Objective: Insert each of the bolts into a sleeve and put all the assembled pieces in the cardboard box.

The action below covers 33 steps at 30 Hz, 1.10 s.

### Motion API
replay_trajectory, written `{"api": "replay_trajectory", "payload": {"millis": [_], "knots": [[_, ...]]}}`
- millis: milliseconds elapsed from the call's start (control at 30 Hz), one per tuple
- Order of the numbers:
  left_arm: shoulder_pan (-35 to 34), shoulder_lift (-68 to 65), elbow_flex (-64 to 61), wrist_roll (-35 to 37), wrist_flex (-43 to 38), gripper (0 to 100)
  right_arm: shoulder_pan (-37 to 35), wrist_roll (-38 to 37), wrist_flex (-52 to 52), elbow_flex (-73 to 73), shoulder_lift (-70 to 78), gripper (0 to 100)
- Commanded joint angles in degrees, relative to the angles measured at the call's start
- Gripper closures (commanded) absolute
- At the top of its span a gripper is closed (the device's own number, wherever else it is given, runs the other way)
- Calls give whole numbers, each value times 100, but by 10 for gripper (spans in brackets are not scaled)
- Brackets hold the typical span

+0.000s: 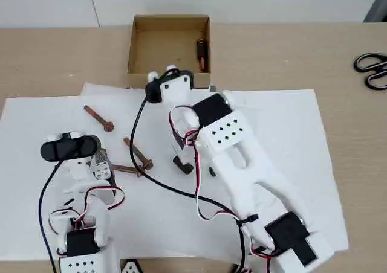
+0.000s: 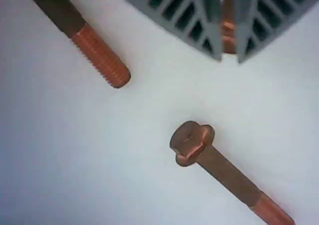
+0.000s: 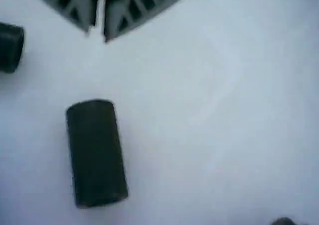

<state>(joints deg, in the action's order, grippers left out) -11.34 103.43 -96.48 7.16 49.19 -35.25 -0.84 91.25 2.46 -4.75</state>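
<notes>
The left gripper (image 2: 229, 55) is clamping its grey ribbed jaws on a copper-coloured metal bolt (image 2: 228, 33) low over the white paper sheet (image 1: 290, 140), with a loose hex-headed bolt (image 2: 192, 141) lying near. The right gripper (image 3: 99, 23) is hovering empty, jaws almost touching, near a short black cylindrical sleeve (image 3: 94, 153). One assembled piece (image 1: 201, 54) is lying in the brown cardboard box (image 1: 160, 49). Pairing appears underway; next, the right jaws likely need to open and seize the sleeve.
</notes>
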Motion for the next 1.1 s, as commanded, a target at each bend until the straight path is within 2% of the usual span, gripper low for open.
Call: {"api": "replay_trajectory", "payload": {"millis": [0,67,333,533,600,867,1067], "knots": [[0,18,13,-9,-114,993,-40,-818,-127,149,-233,992],[0,18,13,-9,-114,993,-40,-1029,-215,237,-233,994],[0,18,13,-18,-114,993,-40,-1011,-1385,1204,-242,989],[0,18,13,-18,-114,993,-40,-1363,-2422,2048,-242,842],[0,18,13,-18,-114,993,-40,-1433,-2624,2180,-242,842],[0,18,13,-18,-114,993,-505,-1556,-2791,2207,-242,859],[0,18,13,-26,-114,993,-505,-1635,-2905,2207,-119,858]]}}
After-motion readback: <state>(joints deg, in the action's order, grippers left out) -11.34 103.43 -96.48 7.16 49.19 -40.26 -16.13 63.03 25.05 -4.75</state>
